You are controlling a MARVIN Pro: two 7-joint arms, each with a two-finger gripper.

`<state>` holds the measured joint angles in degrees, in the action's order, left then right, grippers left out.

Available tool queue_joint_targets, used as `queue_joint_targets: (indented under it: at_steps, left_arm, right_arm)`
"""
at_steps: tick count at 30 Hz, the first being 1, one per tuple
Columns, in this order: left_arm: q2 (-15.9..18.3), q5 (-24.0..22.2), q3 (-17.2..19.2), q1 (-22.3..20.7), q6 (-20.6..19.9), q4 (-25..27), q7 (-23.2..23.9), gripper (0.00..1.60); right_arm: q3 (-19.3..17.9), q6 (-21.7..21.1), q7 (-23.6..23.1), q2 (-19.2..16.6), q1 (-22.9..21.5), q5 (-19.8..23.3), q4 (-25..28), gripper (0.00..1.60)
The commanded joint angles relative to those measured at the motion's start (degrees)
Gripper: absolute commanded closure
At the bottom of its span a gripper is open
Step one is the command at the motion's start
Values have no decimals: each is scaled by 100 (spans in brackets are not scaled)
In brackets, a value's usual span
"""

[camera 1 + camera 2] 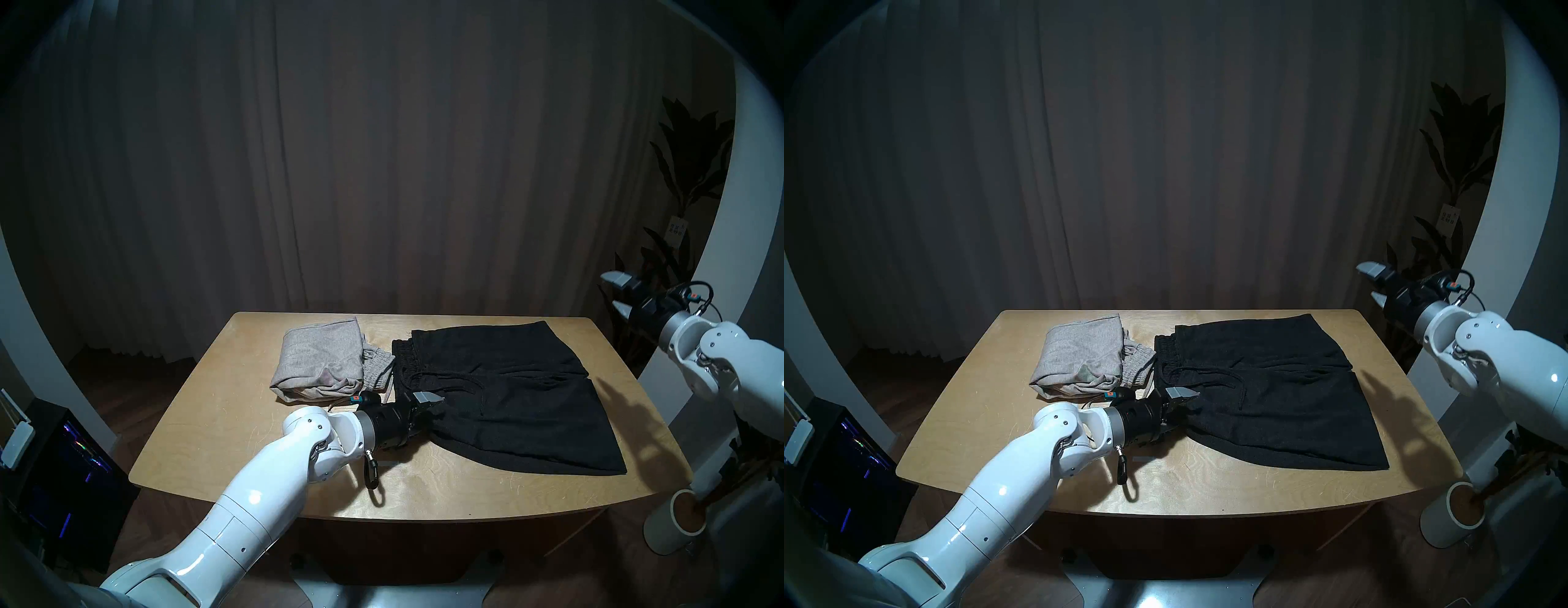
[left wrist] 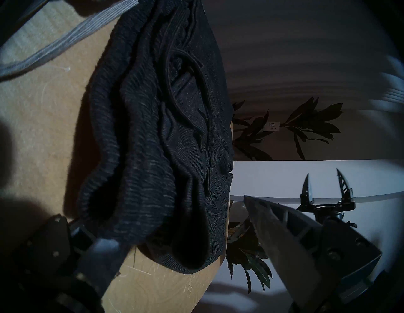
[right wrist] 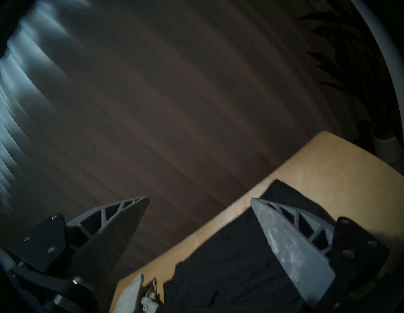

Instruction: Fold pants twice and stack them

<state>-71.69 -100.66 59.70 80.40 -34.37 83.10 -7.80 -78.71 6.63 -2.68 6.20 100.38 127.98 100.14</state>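
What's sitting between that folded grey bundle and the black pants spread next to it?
In the head views, only the grey pants' own waistband and pale cord poke out toward the black pants; otherwise a thin strip of bare table.

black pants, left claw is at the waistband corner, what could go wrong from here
1. The left claw stands wide around the bunched corner of the black pants; it may catch only one layer or the loose drawstring.
2. The grey pants lie right beside the waistband, so a sweep could drag them.
3. The right claw, open, hangs off the table, leaving the far side unsupported.
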Motion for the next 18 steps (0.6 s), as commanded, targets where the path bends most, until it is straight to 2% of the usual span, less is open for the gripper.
queue_joint_targets:
  at_steps: [1, 18]
  left_arm:
    - [-4, 59, -84, 25, -15, -107, -43, 0]
    - [1, 61, -122, -9, -10, -82, -37, 0]
  right_arm:
    - [40, -318, 26, -23, 107, -141, 90, 0]
    - [53, -1220, 233, -24, 167, -323, 120, 0]
